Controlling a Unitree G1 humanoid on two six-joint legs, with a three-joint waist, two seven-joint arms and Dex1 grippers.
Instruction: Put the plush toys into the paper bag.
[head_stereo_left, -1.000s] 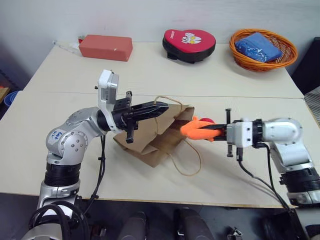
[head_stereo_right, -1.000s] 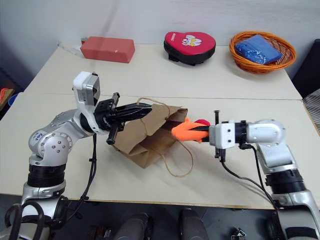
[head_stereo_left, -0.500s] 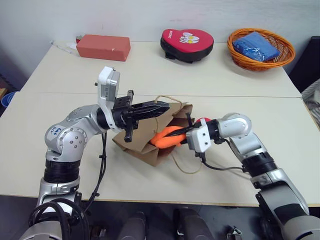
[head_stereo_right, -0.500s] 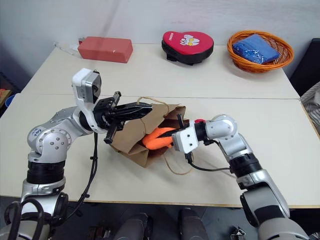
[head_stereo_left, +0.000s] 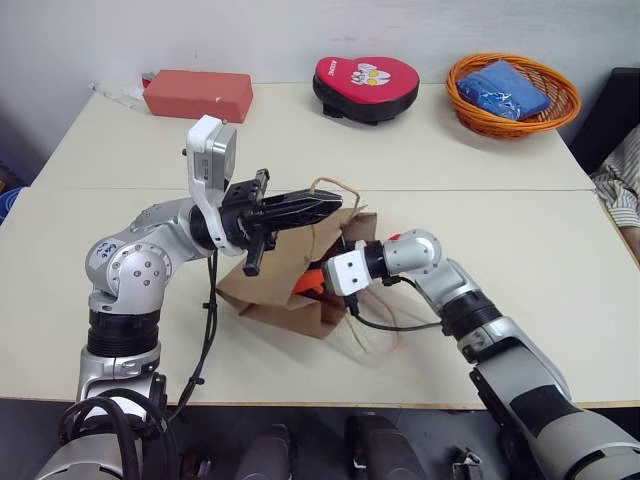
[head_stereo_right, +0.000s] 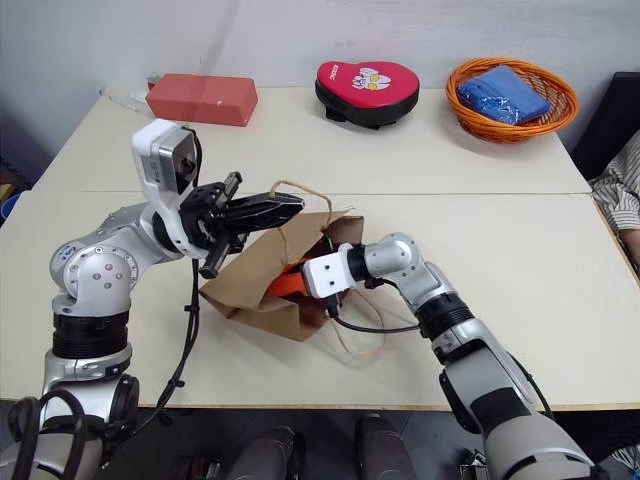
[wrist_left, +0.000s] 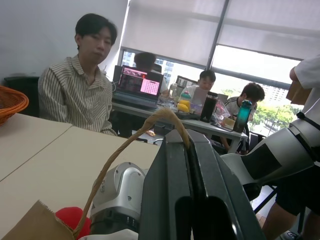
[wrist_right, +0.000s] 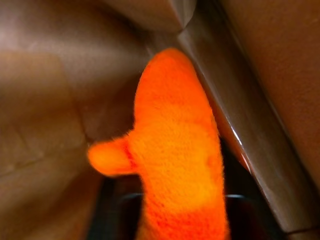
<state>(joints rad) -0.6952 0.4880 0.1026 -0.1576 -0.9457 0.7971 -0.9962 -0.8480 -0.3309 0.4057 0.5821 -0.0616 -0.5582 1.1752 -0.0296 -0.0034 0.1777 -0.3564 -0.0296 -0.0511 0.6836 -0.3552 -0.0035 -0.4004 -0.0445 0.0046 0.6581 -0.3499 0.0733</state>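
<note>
My left claw (head_stereo_left: 325, 206) is clamped shut on the looped handle (wrist_left: 131, 142) of the paper bag (head_stereo_left: 285, 280), holding that side of the mouth up off the counter (head_stereo_left: 520, 240) so the opening faces my right arm. The bag itself lies tilted on its side near the middle of the counter, its second handle trailing loose on the surface by my right forearm.

My right claw (head_stereo_right: 290, 283) is pushed into the mouth of the bag with the orange plush toy (wrist_right: 175, 160) at its tip. From the wrist camera I see the orange toy lying between my fingers, surrounded by brown paper walls, so it is already inside the bag. Whether my right claw is gripping it or has let go, I cannot tell; the toy covers the fingers.

The small red plush toy (head_stereo_left: 396, 238) sits just behind my right wrist, close to the bag's rim, and looks to be outside the bag.

My judgement: the task is roughly halfway. The orange toy needs only to be let go and my right claw drawn out. The red one is left to pick up and put in, while my left claw holds the mouth open.
</note>
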